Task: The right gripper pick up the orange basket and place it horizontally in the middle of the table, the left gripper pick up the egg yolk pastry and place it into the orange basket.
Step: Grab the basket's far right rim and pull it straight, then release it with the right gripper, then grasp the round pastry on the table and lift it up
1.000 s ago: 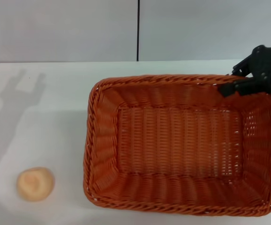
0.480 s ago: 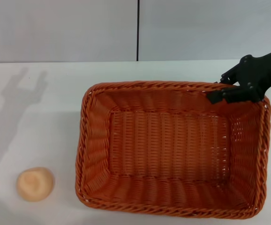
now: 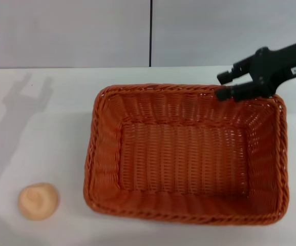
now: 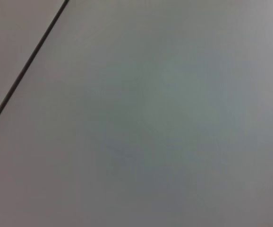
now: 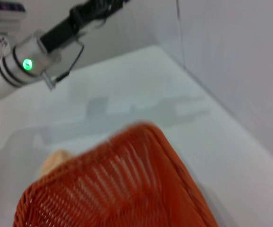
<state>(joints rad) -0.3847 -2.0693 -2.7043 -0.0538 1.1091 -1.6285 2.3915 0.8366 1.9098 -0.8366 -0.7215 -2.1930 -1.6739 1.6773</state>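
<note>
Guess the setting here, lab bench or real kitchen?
Most likely a lab test bench: a bare white table against a plain grey panelled wall, with only staged props, an orange basket and an egg yolk pastry. The right gripper is at the basket's far rim.

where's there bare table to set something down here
Bare table lies left of the orange basket, above the pastry. A narrow strip runs behind the basket by the wall. It is crowded at the far right rim, where the right gripper sits.
</note>
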